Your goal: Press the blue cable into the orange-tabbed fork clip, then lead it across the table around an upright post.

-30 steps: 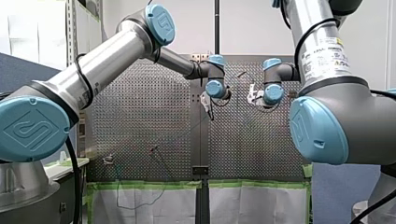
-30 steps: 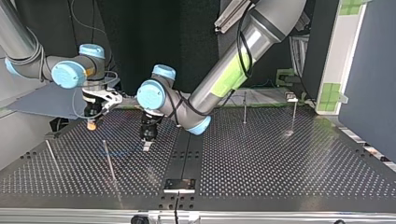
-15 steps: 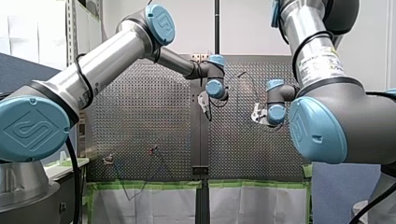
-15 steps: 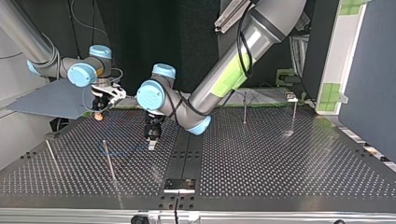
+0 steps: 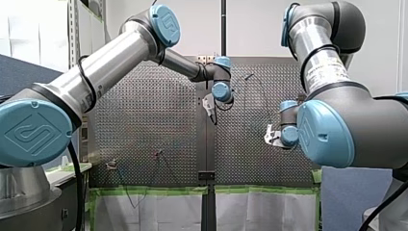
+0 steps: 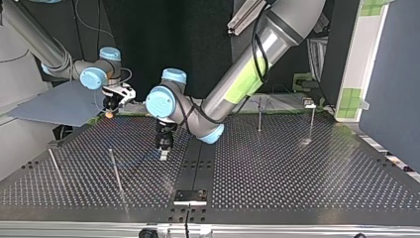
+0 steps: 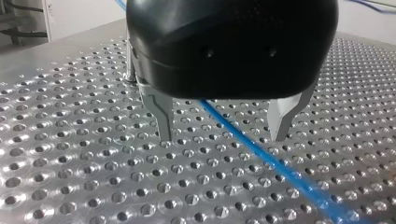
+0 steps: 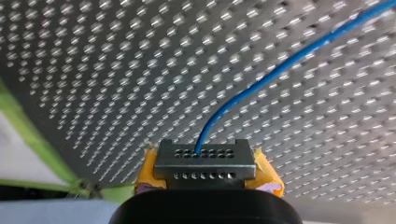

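Top view gives the perforated bench [image 6: 297, 183] its whole lower half, with my left arm [image 6: 247, 74] reaching down from the upper right and my right arm [image 6: 42, 42] coming in from the upper left. The left pincer [image 6: 163, 148] hangs low over the bench's middle. The right pincer [image 6: 110, 106] is by the far edge, well apart from it. A thin upright post [image 6: 115, 173] stands nearer the camera than both.

From the left wrist, the metal fingers are spread. The blue cable [image 7: 275, 163] lies on the bench between them, running slantwise from under the palm out ahead and touching neither finger. From the right wrist, the yellow-padded pincer is clamped on the cable, which leaves its tips and arcs away over the bench. The fork clip is too small to pick out.

The next move likely hinges on the cable lying directly below the left pincer's gap, so a short drop and a squeeze should take it.
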`<action>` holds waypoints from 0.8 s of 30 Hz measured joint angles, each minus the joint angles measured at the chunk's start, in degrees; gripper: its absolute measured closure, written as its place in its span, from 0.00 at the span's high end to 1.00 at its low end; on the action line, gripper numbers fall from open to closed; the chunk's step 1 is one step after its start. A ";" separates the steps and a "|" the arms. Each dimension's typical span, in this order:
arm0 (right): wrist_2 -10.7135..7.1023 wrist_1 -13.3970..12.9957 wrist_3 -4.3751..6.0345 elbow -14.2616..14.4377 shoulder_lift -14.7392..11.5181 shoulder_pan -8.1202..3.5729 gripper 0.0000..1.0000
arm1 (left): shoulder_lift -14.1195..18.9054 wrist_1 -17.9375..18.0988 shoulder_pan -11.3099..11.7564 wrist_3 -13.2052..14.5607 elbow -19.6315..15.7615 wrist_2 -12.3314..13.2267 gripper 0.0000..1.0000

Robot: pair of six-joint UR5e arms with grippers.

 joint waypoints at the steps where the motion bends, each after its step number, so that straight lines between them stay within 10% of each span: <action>1: 0.00 -0.03 -0.05 0.00 0.49 -0.29 0.00 | 0.00 0.00 0.01 0.00 0.00 -0.26 1.00; 17: -0.23 -0.89 -0.01 0.00 4.64 -4.38 0.00 | 0.00 0.01 0.10 -1.27 0.00 -3.33 1.00; 24: -0.38 -2.48 1.82 -0.01 7.68 -6.17 0.00 | 0.01 0.01 0.10 -1.42 0.00 -3.47 1.00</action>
